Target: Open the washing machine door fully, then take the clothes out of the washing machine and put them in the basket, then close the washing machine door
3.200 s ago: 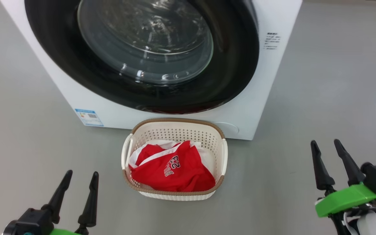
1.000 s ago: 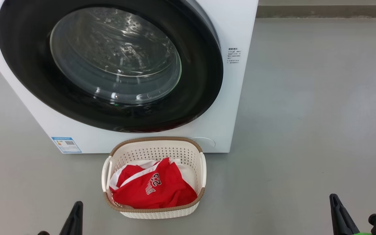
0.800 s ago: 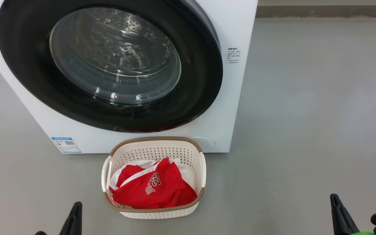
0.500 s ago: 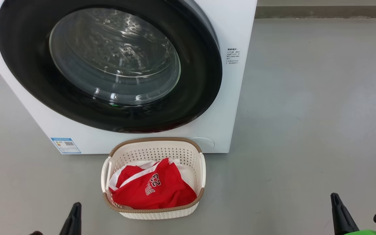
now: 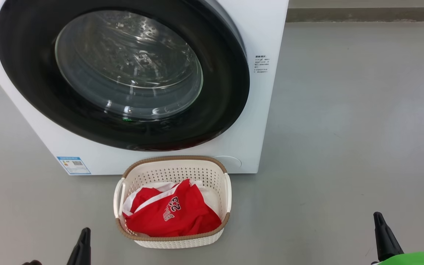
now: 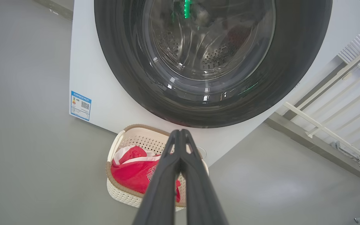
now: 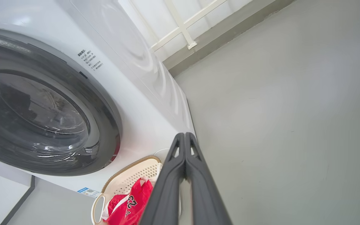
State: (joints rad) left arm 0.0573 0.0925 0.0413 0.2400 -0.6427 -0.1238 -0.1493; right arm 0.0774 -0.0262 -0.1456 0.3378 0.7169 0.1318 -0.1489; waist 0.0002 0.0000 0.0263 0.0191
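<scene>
The washing machine door (image 5: 226, 92) sits shut, its wide glossy black rim lying flat against the front of the white washing machine (image 5: 267, 33). Through its bulging glass window (image 5: 127, 66) the perforated steel drum (image 6: 211, 59) shows, with reflections across the glass. A blue sticker (image 5: 73, 165) is stuck low on the machine's front at the left, and a small round cap (image 5: 230, 161) sits low at the right. The cream basket (image 5: 175, 160) with its brown woven-look rim stands on the grey floor (image 5: 344, 129) just in front of the machine, below the door and with its far rim close to the white panel. The clothes (image 5: 171, 217) lie bunched inside the basket: a bright red jersey with white trim and a black "23" facing up, and white cloth showing at its far edge. The left gripper (image 6: 180, 132) is held above the floor on the near side of the basket. Its two dark fingers are pressed together tip to tip with nothing between them. The right gripper (image 7: 184, 135) is out to the right, well apart from the basket, its fingers likewise closed on each other and empty. A white railing (image 6: 333, 103) runs along the wall beside the machine.
</scene>
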